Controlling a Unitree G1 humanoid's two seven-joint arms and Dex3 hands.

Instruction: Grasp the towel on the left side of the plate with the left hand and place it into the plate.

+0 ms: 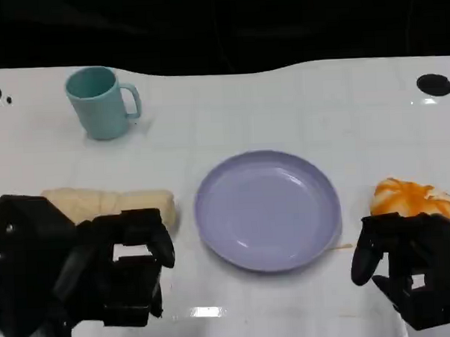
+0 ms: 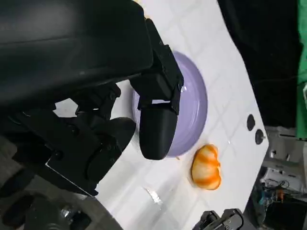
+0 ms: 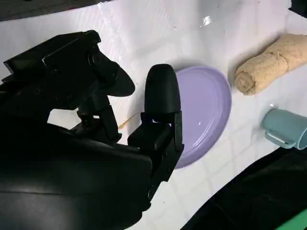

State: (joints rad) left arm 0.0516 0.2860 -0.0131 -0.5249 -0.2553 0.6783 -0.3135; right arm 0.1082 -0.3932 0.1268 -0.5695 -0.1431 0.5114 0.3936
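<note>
A rolled beige towel (image 1: pixel 111 205) lies on the white table just left of the lavender plate (image 1: pixel 268 209); the right wrist view shows the towel (image 3: pixel 268 64) beside the plate (image 3: pixel 204 115) too. My left hand (image 1: pixel 114 274) hovers near the front edge, just in front of the towel and partly covering its near side, fingers closed with nothing in them. My right hand (image 1: pixel 412 268) hangs at the lower right, empty, its fingers apart. The plate (image 2: pixel 192 108) holds nothing.
A teal mug (image 1: pixel 100 101) stands at the back left, also seen as a mug (image 3: pixel 287 127) in the right wrist view. An orange-and-white bun-like object (image 1: pixel 411 198) lies right of the plate, just beyond my right hand. Black table holes (image 1: pixel 433 85) sit at the far corners.
</note>
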